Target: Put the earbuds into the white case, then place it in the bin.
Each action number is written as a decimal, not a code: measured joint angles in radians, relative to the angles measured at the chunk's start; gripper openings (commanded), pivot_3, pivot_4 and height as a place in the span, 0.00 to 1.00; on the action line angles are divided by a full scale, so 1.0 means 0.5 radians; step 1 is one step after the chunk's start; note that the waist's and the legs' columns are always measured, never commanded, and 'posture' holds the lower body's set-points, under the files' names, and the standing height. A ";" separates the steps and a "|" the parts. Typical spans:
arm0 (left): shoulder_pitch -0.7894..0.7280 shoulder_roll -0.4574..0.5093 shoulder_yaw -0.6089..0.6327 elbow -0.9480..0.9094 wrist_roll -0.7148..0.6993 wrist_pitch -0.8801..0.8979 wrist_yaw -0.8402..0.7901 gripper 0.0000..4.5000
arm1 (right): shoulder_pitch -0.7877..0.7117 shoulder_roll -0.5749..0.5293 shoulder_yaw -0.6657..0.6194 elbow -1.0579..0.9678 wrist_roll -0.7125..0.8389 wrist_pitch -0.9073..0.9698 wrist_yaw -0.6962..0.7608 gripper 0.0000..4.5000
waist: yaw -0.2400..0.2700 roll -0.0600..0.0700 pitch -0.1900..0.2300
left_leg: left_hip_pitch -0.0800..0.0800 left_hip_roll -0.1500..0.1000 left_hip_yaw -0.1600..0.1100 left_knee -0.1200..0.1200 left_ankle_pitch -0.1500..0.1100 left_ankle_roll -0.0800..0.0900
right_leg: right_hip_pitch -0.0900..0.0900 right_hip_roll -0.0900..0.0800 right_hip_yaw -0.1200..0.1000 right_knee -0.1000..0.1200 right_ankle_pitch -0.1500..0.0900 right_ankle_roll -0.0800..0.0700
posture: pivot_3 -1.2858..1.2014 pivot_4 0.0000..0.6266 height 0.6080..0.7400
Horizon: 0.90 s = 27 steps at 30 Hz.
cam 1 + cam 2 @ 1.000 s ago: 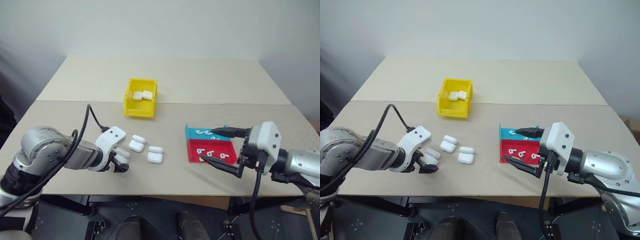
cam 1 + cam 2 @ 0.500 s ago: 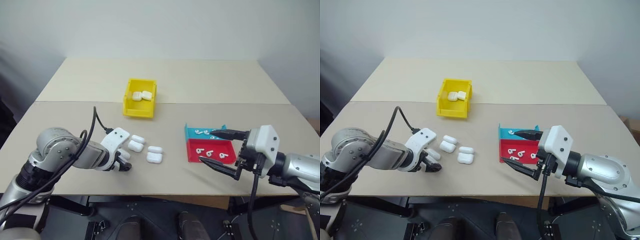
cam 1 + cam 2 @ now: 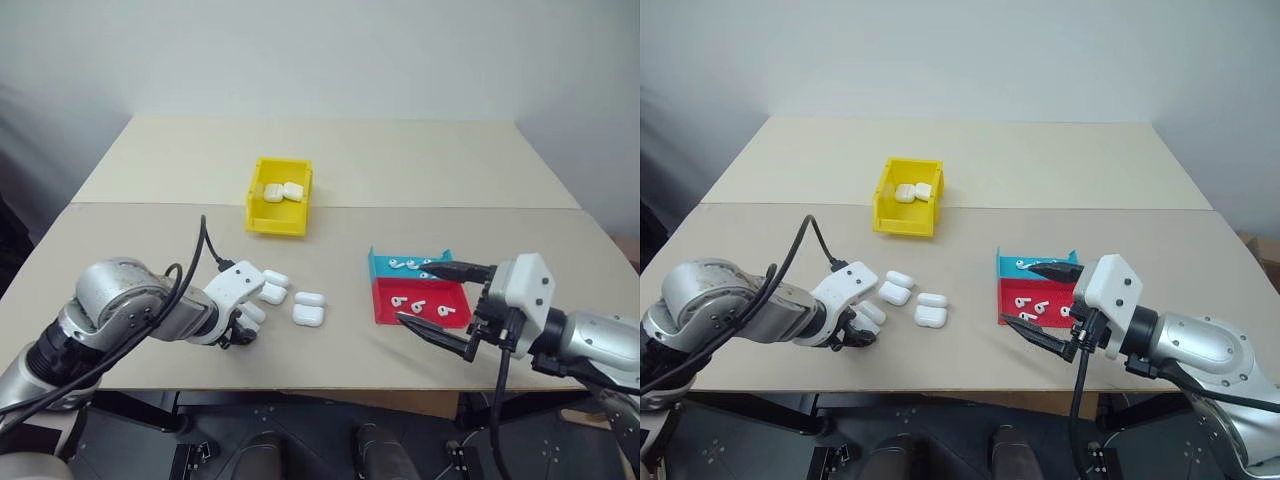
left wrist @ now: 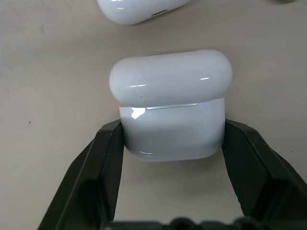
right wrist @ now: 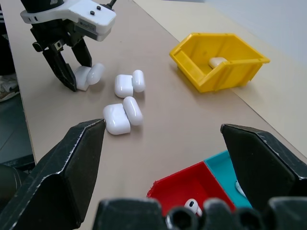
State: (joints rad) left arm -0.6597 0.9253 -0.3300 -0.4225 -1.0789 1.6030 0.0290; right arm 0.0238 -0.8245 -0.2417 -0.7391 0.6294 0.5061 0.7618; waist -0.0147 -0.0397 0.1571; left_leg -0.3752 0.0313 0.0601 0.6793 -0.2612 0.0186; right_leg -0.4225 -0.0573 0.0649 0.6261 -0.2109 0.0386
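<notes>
As left gripper point(image 4: 170, 139) clamps white case point(image 4: 171, 110)

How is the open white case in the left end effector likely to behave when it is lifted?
The white case looks glossy and rounded, so it may slip between the left end effector fingers. Its lid hangs open on a hinge and could flop. It looks rigid and probably light.

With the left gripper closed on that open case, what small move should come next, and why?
Probably lift the white case slightly off the table. The left gripper is shut on its base with the lid flipped open, while the earbuds lie in the red tray under the open right gripper.
</notes>
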 measured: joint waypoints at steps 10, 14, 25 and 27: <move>0.320 0.113 0.298 -0.282 0.351 -0.496 -0.422 0.62 | 0.002 0.001 -0.001 -0.011 -0.020 -0.005 -0.005 1.00 | 0.004 -0.001 0.000 | -0.012 0.001 0.000 0.000 0.000 0.000 | -0.008 -0.002 -0.001 -0.003 0.002 -0.005 | 0.52 0.24 1.00; 0.598 0.099 0.629 -0.441 0.449 -1.004 -0.751 0.62 | -0.043 0.015 0.008 0.017 -0.037 -0.008 -0.005 1.00 | 0.007 0.000 0.000 | -0.016 0.000 0.002 0.000 0.000 0.000 | -0.009 -0.004 -0.002 -0.007 0.001 -0.006 | 0.52 0.24 1.00; 0.830 -0.633 0.719 -0.285 0.754 -2.140 -1.286 0.62 | -0.446 -0.322 0.330 0.310 -0.355 0.119 0.079 1.00 | 0.009 0.000 0.000 | -0.016 0.000 0.003 0.002 0.000 0.000 | -0.006 -0.003 -0.004 -0.008 -0.001 -0.013 | 0.52 0.24 1.00; 0.824 -0.674 0.642 -0.194 0.827 -2.305 -1.465 0.62 | -0.533 -0.453 0.434 0.378 -0.363 0.142 0.237 0.96 | 0.009 0.001 0.000 | -0.016 0.000 0.004 0.002 -0.001 0.001 | -0.006 -0.003 -0.004 -0.009 0.002 -0.007 | 0.52 0.24 1.00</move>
State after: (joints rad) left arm -0.2476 0.5886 -0.0092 -0.5195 -0.6654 0.4506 -0.7035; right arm -0.2425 -1.0508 -0.0247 -0.5503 0.4479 0.5770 0.8801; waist -0.0103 -0.0392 0.1570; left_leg -0.3835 0.0312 0.0621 0.6801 -0.2615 0.0192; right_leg -0.4257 -0.0588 0.0630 0.6215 -0.2099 0.0352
